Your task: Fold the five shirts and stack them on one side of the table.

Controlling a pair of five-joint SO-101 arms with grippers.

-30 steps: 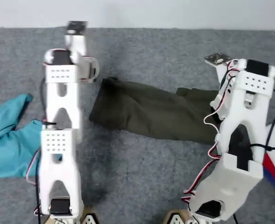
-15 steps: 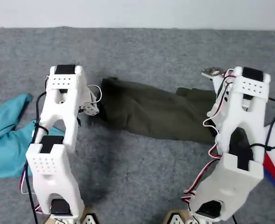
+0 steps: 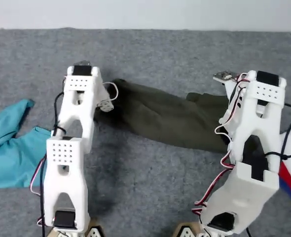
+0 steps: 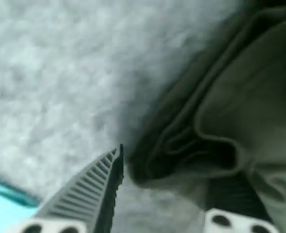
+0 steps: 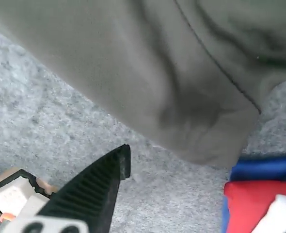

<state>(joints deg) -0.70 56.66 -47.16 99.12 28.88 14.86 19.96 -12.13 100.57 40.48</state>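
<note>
The right gripper (image 5: 196, 189) hangs low with its jaws apart over the near right corner of the long olive-green fabric shirt (image 3: 165, 118). Its black ribbed finger (image 5: 92, 191) is poised above the grey felt-like table cover (image 3: 150, 187). Just beside that corner, a red, blue and white garment (image 3: 289, 180) lies at the table's right edge. At the near left, a crumpled teal shirt (image 3: 7, 148) lies apart from the olive one. Farther in, the left gripper (image 3: 107, 101) stands open at the olive shirt's left end, with a bunched fold of fabric between its fingers, unclamped. The olive shirt stretches across the table's middle between the arms. A white wall (image 3: 145, 14) borders the far edge.
</note>
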